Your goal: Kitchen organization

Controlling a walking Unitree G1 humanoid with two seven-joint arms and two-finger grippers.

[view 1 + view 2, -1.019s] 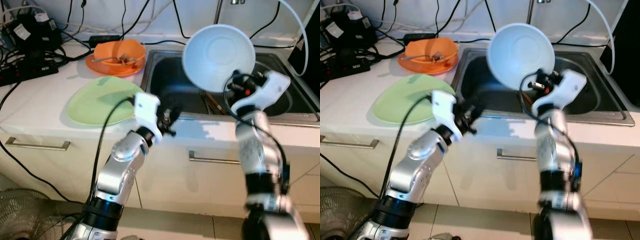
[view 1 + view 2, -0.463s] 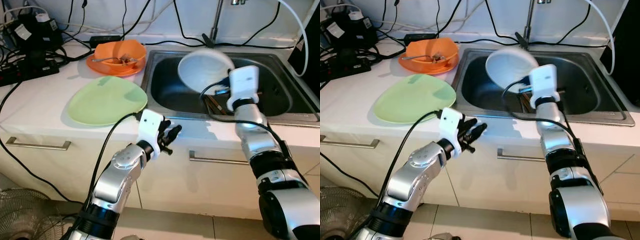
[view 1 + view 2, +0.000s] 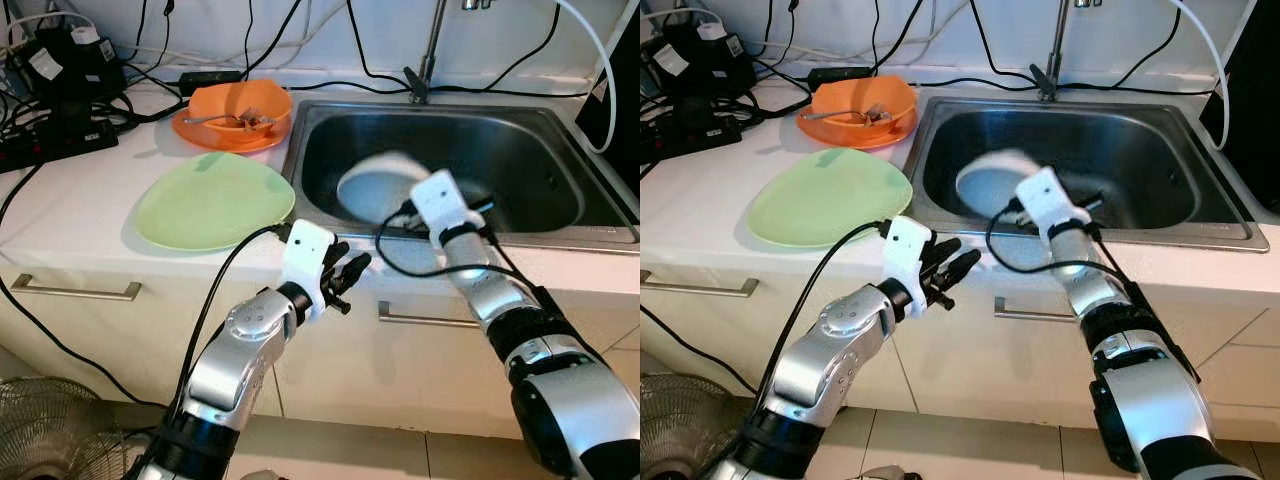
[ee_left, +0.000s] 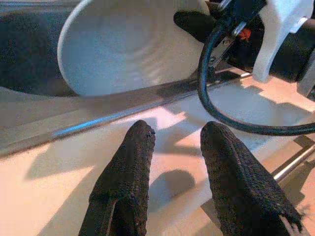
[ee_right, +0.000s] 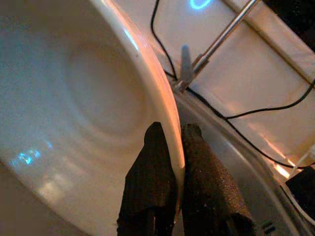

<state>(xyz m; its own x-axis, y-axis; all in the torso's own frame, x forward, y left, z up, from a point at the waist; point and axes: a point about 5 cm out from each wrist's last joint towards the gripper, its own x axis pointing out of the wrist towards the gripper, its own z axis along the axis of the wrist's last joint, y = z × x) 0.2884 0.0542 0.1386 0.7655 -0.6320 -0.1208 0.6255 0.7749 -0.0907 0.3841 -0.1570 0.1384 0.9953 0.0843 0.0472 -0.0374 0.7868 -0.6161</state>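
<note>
At upper left one orange bowl (image 3: 238,103) with blurred contents sits on the worktop (image 3: 70,200), beside one green plate (image 3: 215,199). The left gripper (image 3: 345,275) hovers released at centre. In the sink (image 3: 520,160), the right gripper (image 5: 170,147) pinches one blurred white bowl (image 3: 378,187).

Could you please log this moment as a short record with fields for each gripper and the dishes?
right gripper: shut on white bowl rim, inside sink
left gripper: open, at counter edge before sink
green plate: on counter, left of sink
orange bowl: on orange plate, behind green plate
</note>
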